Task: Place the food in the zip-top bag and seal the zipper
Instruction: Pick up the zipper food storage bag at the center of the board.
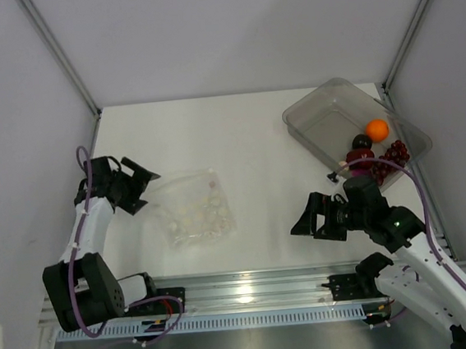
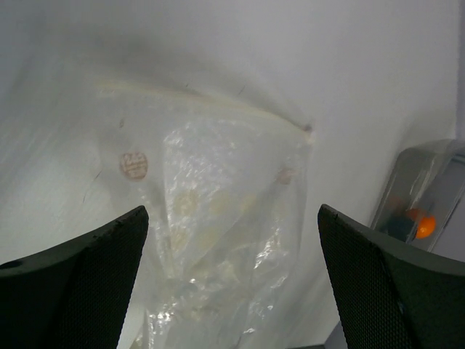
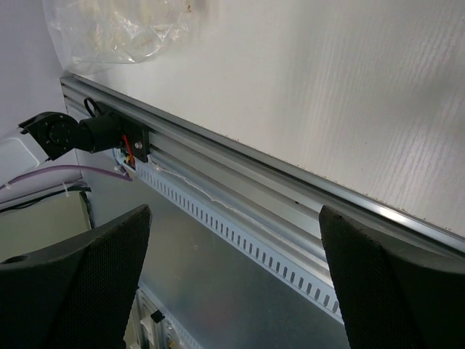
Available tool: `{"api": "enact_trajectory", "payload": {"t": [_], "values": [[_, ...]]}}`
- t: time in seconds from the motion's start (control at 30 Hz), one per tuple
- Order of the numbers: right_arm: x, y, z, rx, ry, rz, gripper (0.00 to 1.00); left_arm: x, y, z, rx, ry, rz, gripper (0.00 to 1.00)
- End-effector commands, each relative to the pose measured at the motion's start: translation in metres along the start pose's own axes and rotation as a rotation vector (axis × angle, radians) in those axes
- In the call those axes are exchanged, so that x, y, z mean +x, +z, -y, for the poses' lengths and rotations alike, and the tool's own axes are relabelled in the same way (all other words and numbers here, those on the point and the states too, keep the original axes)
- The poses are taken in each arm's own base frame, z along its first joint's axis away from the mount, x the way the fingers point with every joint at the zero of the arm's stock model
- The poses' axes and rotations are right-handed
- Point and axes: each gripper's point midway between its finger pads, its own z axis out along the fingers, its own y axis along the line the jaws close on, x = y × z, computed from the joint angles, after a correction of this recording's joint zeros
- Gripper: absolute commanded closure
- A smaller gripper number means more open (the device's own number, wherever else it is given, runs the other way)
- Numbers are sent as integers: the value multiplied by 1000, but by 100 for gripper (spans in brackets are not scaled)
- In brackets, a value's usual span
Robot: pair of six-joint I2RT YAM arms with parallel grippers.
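The clear crinkly zip-top bag [image 1: 193, 210] lies flat on the white table, left of centre. In the left wrist view the bag [image 2: 225, 240] fills the middle, with its zipper [image 2: 211, 104] as a pale strip along the far edge. My left gripper [image 1: 141, 183] is open and empty, just left of the bag. The orange ball [image 1: 376, 130], dark plum-like ball [image 1: 361, 141], purple-red onion-like ball [image 1: 360, 160] and grapes [image 1: 392, 159] sit in the clear bin. My right gripper [image 1: 310, 218] is open and empty, low over the table's front right, apart from bin and bag.
The rigid clear bin [image 1: 318, 113] stands at the back right against the frame post; it also shows in the left wrist view [image 2: 425, 189]. An aluminium rail [image 3: 254, 182] runs along the table's near edge under my right gripper. White walls close in both sides.
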Motion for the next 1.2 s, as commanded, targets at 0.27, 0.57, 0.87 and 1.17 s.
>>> {"api": "enact_trajectory", "payload": {"t": [0.27, 0.57, 0.87, 1.17], "values": [[-10, -20, -12, -11, 17, 92, 1, -1, 23, -33, -111, -123, 28, 0], [-10, -20, -10, 2, 22, 92, 1, -19, 6, -55, -160, -151, 182, 1], [-10, -20, -9, 6, 29, 88, 1, 0, 25, -75, -187, -191, 130, 1], [-9, -24, -8, 18, 38, 102, 1, 6, 56, -72, -124, -232, 61, 11]]}}
